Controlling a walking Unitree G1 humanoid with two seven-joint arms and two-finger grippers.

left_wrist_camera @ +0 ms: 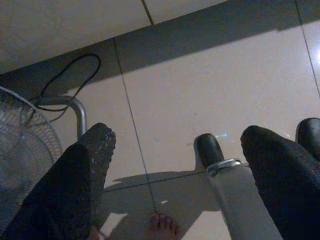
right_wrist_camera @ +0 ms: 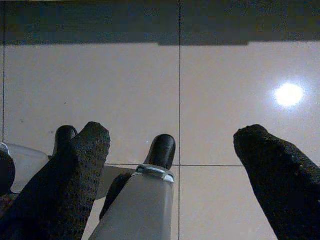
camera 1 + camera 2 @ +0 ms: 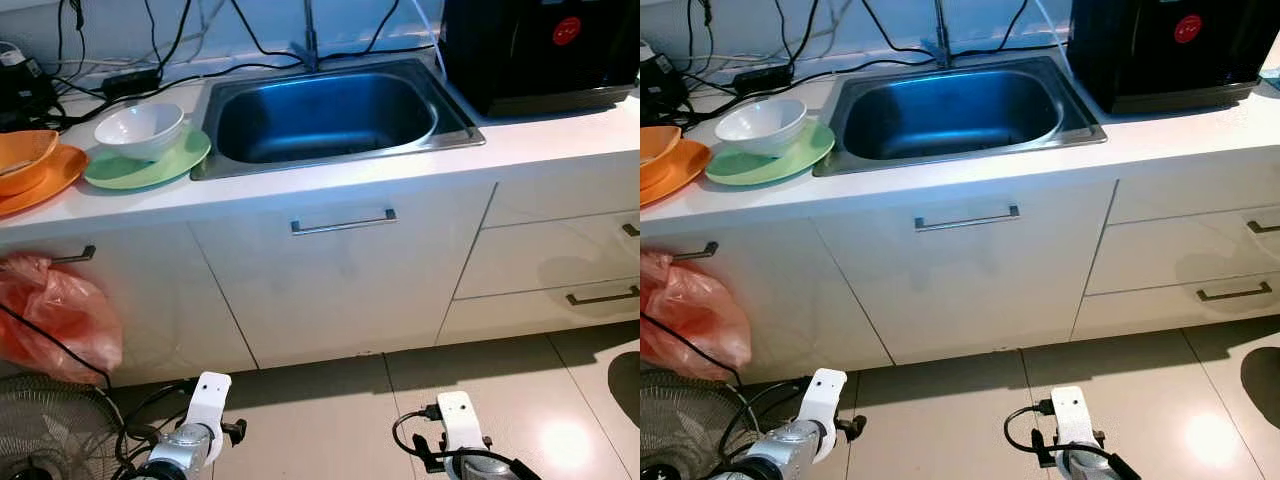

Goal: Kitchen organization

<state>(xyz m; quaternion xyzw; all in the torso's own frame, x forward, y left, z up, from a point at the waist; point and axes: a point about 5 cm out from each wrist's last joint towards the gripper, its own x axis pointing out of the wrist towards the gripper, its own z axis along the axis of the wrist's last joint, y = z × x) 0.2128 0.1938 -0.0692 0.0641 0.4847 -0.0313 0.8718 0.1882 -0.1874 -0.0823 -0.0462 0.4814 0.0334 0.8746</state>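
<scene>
Stainless sink (image 3: 455, 128) sits bare; the white bowl (image 3: 139, 128) rests on a green plate (image 3: 180, 160) beside it. Both arms hang idle, left gripper (image 1: 175, 165) and right gripper (image 2: 170, 160) spread apart, holding nothing. Likely the approach step: next, raise 1 arm toward the bowl.

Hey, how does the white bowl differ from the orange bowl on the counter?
The white bowl is white and sits on a green plate; the orange bowl is orange and sits on an orange plate. The white bowl stands nearer the sink, while the orange bowl is at the counter's left, cut off by the frame edge. Both are upright, each on its own plate.
</scene>
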